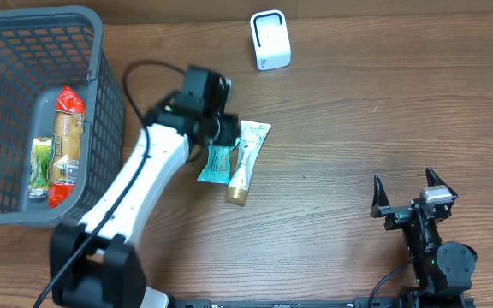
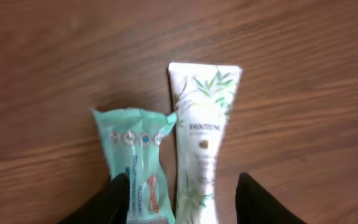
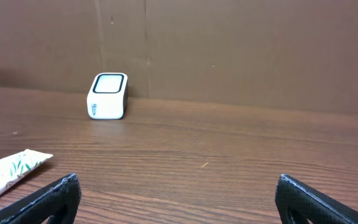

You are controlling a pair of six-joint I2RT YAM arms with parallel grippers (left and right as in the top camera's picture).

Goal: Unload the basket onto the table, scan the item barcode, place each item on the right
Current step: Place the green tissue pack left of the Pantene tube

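Note:
Two items lie side by side on the wooden table: a white tube (image 1: 246,152) printed with green leaves and fitted with a gold cap, and a teal packet (image 1: 215,163) to its left. In the left wrist view the tube (image 2: 202,134) and the packet (image 2: 137,155) both lie flat between my fingers. My left gripper (image 1: 226,137) (image 2: 185,205) hovers over their upper ends, open, its left finger (image 2: 114,202) overlapping the packet's edge. The white barcode scanner (image 1: 270,40) (image 3: 108,95) stands at the back. My right gripper (image 1: 409,195) (image 3: 179,199) rests open near the front right, holding nothing.
A grey mesh basket (image 1: 101,103) at the far left holds several snack packs (image 1: 65,141). The left arm (image 1: 135,188) runs diagonally from the front left toward the items. A brown wall (image 3: 229,43) backs the table behind the scanner.

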